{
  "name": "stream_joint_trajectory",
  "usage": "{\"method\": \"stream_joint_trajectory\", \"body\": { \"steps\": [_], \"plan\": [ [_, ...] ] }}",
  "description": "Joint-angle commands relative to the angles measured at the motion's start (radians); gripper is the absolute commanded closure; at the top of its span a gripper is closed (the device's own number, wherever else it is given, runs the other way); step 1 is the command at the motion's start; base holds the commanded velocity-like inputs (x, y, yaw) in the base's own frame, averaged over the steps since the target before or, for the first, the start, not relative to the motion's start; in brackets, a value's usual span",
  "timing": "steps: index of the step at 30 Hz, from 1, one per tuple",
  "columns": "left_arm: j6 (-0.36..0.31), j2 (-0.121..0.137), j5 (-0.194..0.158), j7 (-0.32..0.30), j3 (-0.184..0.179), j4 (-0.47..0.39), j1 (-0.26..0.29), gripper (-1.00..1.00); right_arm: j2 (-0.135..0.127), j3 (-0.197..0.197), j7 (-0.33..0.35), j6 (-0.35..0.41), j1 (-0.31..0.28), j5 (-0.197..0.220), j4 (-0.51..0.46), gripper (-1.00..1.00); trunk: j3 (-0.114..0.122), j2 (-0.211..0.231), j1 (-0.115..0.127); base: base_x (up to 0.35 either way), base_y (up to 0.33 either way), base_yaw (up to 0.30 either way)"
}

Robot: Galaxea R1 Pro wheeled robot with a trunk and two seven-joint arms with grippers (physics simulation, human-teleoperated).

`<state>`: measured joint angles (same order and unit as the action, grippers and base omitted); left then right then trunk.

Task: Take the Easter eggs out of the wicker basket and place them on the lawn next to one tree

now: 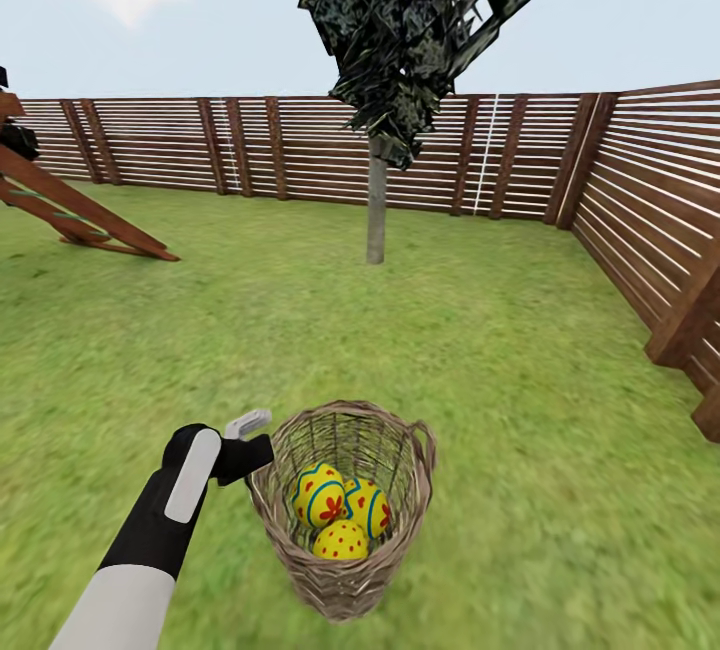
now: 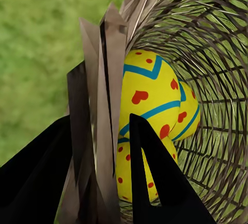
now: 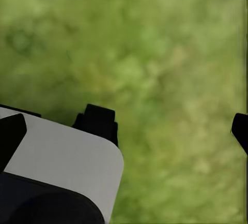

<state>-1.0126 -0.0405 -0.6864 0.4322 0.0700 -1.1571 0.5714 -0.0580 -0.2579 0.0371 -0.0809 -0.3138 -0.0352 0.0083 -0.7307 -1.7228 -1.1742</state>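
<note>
Basket first: small brown woven wicker basket (image 1: 345, 510), bucket-shaped, see-through weave, small loop handle on its far-right rim, upright on the bright green grass lawn (image 1: 480, 360), low centre of the head view. Inside it, three yellow Easter eggs (image 1: 340, 510) painted with red flowers and dots and blue zigzag bands, bunched together and touching, one low at 6 o'clock, two above it at 11 and 1.

At the basket's 9 o'clock, black-and-white left arm (image 1: 160, 540), reaching in from the lower left. Left gripper (image 1: 255, 450) right at the near-left rim. From the left wrist camera, left gripper (image 2: 101, 151) astride the basket wall (image 2: 106, 79): one dark finger (image 2: 155, 177) inside the weave in front of the eggs (image 2: 150, 94), the other outside, on the grass side. Jaws apart, straddling the rim strands; actual pinch on the wicker, cannot tell.

Right wrist camera: blurred grass (image 3: 165, 79) below, right gripper (image 3: 170, 123) with two black fingertips (image 3: 98, 120) set wide apart, nothing between them, a white-and-black arm casing (image 3: 57, 162) beside them.

Further out at 12 o'clock, well apart from the basket, a tree (image 1: 377, 200) with straight pale grey trunk and dark blocky green-black leaves. At 10 o'clock, slanted brown wooden beams (image 1: 80, 215) on the grass. Beyond, a slatted brown wooden fence (image 1: 280, 145) along the back and down the right side.
</note>
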Motion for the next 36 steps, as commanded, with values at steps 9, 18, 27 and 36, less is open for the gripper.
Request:
{"method": "stream_joint_trajectory", "body": {
  "steps": [9, 18, 27, 36],
  "plan": [
    [0.001, -0.005, -0.024, 0.01, 0.002, -0.001, 0.001, 1.0, 0.0, 0.0, 0.003, -0.003, -0.001, -0.003, 0.001, -1.0, -0.001, 0.0, 0.0, 0.316, 0.0, 0.0],
    [0.001, -0.007, -0.024, 0.01, 0.002, -0.002, 0.001, 1.0, 0.001, 0.0, 0.003, -0.004, 0.0, -0.003, 0.001, -1.0, -0.001, 0.0, 0.0, 0.316, 0.0, 0.0],
    [0.002, -0.008, -0.024, 0.009, 0.002, -0.001, 0.001, 1.0, 0.001, 0.0, 0.003, -0.005, 0.002, -0.006, -0.001, -1.0, -0.001, 0.0, 0.0, 0.316, 0.0, 0.0],
    [0.001, -0.009, -0.024, 0.009, 0.002, -0.001, 0.001, 1.0, 0.001, 0.0, 0.002, -0.005, 0.002, -0.006, -0.001, -1.0, -0.001, 0.0, 0.0, 0.316, 0.0, 0.0]
  ]
}}
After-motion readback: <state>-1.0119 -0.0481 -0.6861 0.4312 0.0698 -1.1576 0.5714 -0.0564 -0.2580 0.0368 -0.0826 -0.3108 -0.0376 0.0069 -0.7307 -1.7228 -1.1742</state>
